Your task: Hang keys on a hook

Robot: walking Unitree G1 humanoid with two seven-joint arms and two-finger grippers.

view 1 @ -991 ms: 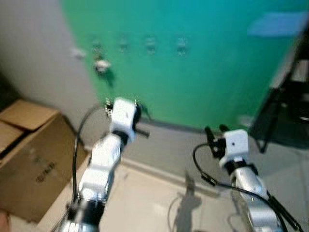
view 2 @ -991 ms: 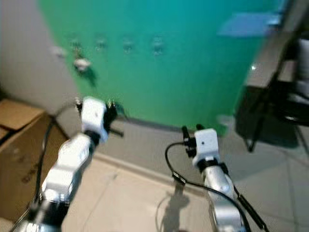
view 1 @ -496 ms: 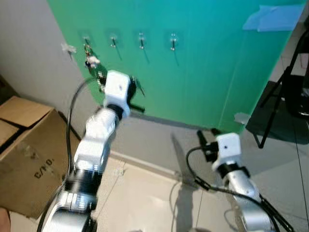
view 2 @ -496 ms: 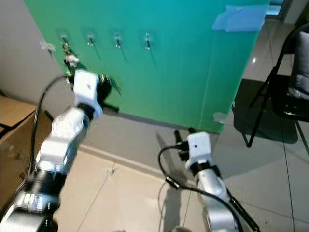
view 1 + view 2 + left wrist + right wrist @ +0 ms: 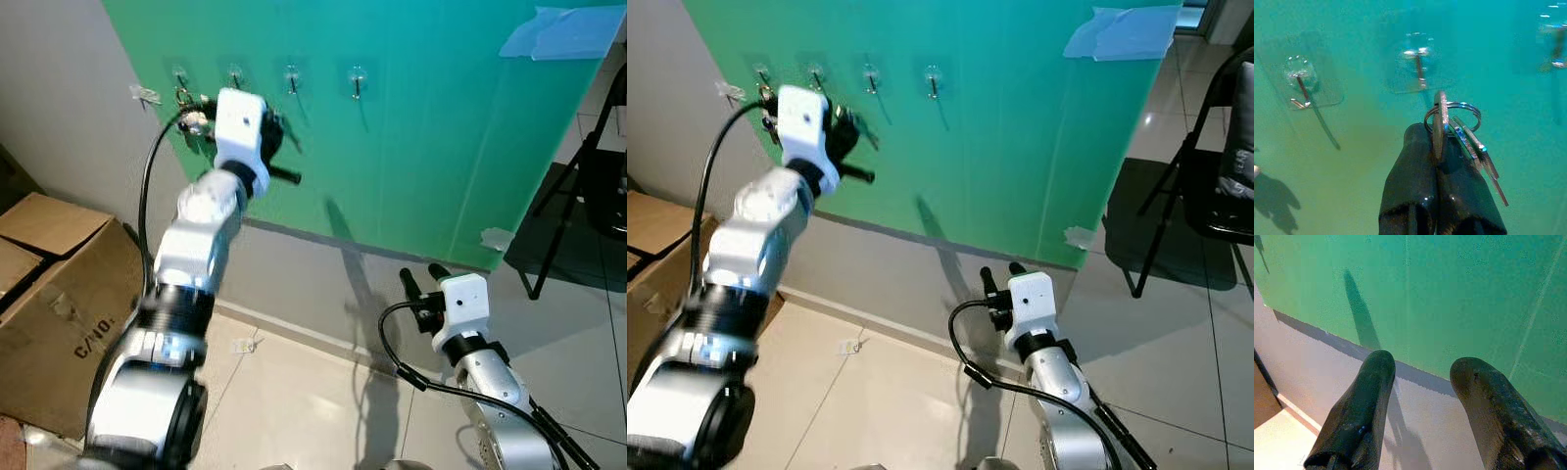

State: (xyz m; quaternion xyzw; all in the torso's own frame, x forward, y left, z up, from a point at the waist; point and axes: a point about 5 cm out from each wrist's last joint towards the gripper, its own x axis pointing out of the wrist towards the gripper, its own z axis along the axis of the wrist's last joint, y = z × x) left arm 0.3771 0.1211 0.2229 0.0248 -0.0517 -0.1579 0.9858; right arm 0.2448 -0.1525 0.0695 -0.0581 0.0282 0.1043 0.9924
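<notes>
Keys (image 5: 1462,132): silver bunch on a split ring, one flat key edge-on between the fingertips, two more blades dangling off the ring to the side. Held up just in front of the green wall panel (image 5: 441,147), close to a clear adhesive hook (image 5: 1418,66) but ring not on it. Neighbouring hook (image 5: 1300,85) to one side, another hook (image 5: 1555,46) at the frame edge.

Left gripper (image 5: 1436,147): fingers pressed together, clamped on the keys. Left arm raised and stretched out toward the hook row, wrist level with the hooks in the head view (image 5: 240,122). Another small bunch of keys (image 5: 191,117) already hangs on the leftmost hook.

Right gripper (image 5: 1422,377): fingers apart, holding nothing, arm low, pointing at the wall base and floor (image 5: 323,411).

Cardboard box (image 5: 59,304) on the floor to the left; black chair (image 5: 588,186) at right.

Vs 0.5 s ago: left arm is higher and closer to the hooks; right arm about unchanged.
</notes>
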